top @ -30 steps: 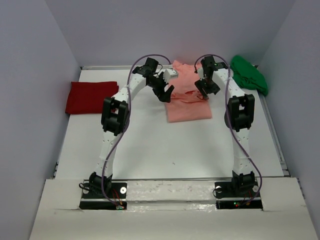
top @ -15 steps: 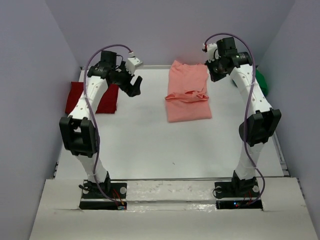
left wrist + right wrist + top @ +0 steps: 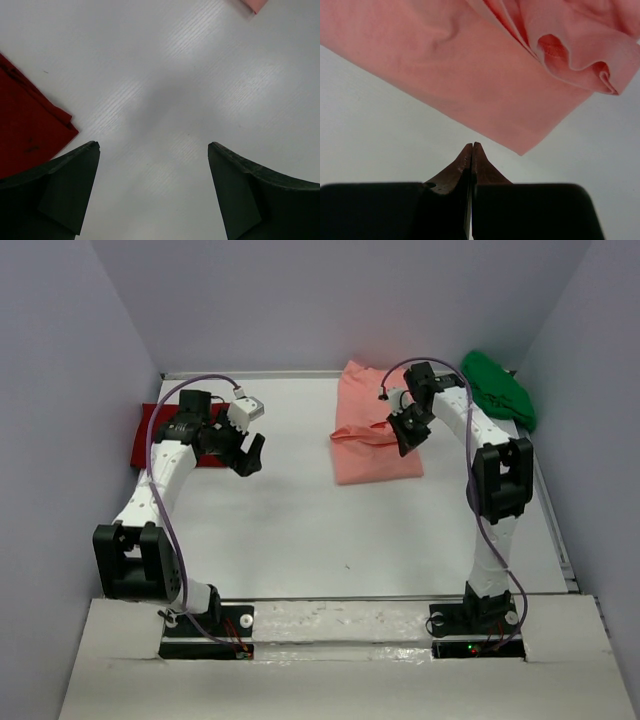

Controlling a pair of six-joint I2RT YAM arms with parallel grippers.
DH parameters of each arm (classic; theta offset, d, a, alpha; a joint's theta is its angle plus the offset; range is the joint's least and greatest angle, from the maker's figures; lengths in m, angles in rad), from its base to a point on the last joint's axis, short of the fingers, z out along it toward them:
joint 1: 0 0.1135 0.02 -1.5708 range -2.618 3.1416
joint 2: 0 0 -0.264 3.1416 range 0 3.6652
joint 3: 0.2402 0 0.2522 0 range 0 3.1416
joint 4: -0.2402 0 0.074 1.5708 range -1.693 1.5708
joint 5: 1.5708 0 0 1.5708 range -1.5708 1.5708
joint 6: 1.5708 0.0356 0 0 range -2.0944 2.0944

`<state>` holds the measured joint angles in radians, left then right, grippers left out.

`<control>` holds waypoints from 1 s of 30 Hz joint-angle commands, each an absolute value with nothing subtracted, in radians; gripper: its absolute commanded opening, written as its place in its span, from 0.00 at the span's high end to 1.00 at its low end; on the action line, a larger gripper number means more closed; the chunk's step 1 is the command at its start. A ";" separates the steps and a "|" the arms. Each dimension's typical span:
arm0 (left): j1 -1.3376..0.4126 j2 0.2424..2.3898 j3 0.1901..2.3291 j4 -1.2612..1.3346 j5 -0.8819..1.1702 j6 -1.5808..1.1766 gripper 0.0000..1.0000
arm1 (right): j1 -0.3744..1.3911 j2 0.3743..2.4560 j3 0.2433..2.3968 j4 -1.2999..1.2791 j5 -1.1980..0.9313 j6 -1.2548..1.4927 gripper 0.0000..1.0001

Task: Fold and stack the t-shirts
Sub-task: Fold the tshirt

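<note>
**Salmon-pink shirt (image 3: 375, 460) let go, arms part ways**

Salmon-pink cloth lies flat on the table (image 3: 320, 530), toward the far side and right of centre, with a rumpled ridge running across its middle. A second ago we had both grippers down at that ridge. Since then both arms have lifted off and swung outward, and neither holds anything now.

The left gripper (image 3: 243, 452) has moved to the left side and hovers over bare table. Its jaws are wide apart, with the edge of the deep red shirt (image 3: 143, 448) just beside it. That shirt sits as a neat dark block near the left wall.

The right gripper (image 3: 471, 146) has come back to the pink shirt. Its jaws were apart a moment ago and have since closed, tips meeting on nothing. In the wrist view they point at bare table just off the shirt's near edge, with a loose curl of fabric beyond.

We judge that one fold of the pink shirt is laid but untidy. The closed right tips look suited to pressing or nudging the cloth, not to picking it up. The green shirt (image 3: 498, 388) is still a crumpled heap in the far right corner. All three shirts lie well apart, so stacking has not begun.
</note>
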<state>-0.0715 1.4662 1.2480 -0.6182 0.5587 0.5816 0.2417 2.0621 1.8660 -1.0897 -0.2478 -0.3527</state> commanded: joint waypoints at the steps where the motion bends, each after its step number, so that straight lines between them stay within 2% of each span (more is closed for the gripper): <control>1: -0.052 1.361 1.201 -0.542 0.523 0.557 0.01 | 0.247 2.091 1.890 -1.043 -0.253 -0.367 1.00; 14: -0.043 1.292 1.147 -0.497 0.485 0.549 0.01 | 0.247 2.215 1.891 -0.980 -0.184 -0.373 1.00; 20: -0.038 1.267 1.117 -0.477 0.479 0.545 0.01 | 0.247 2.209 1.764 -0.913 -0.155 -0.377 1.00; 30: -0.037 1.235 1.092 -0.463 0.488 0.542 0.01 | 0.276 2.039 1.491 -0.867 -0.144 -0.383 1.00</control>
<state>-0.0437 1.2747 1.1038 -0.4885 0.4805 0.5522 0.2512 2.0918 1.5902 -0.8589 -0.1707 -0.3702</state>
